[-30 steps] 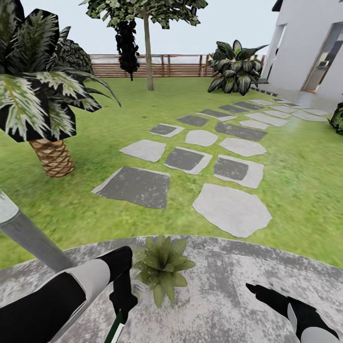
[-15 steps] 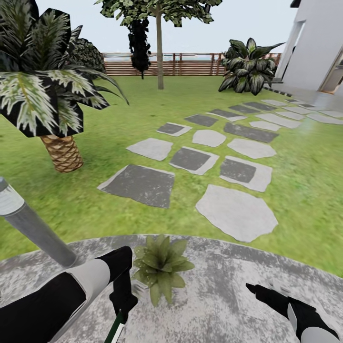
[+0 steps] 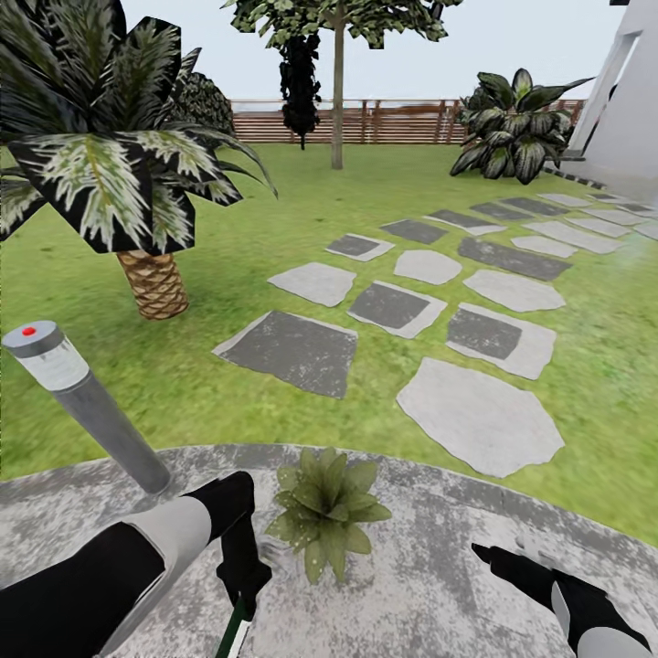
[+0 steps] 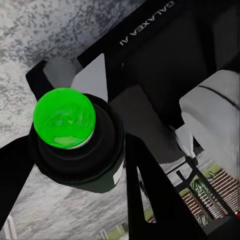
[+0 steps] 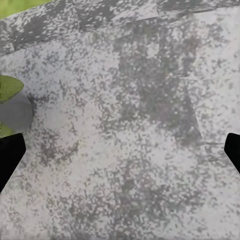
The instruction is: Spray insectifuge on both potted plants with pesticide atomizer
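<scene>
One potted plant [image 3: 327,516], a low rosette of pointed green leaves, sits on the round grey patio [image 3: 429,585] near its far edge. Just left of it, my left gripper [image 3: 243,585] points down and is shut on the pesticide atomizer [image 3: 234,635], whose green and white part pokes out below the fingers. In the left wrist view the atomizer [image 4: 64,118] shows as a bright green disc in a dark round body, held by the left gripper [image 4: 75,150]. My right gripper [image 3: 501,551] hovers open over bare paving right of the plant. Its grey pot [image 5: 15,112] shows in the right wrist view beside the wide-spread right gripper [image 5: 120,155].
A grey lamp post [image 3: 87,407] with a red dot on its cap leans at the patio's left edge. A palm tree [image 3: 155,283] stands on the lawn behind it. Stepping stones [image 3: 475,416] lead toward the white house [image 3: 631,119]. A brown fence [image 3: 402,123] closes the back.
The whole view has shifted: the camera turned left, bringing the lamp post's cap into sight. Both arms keep almost the same places in the view, while the plant has shifted slightly right.
</scene>
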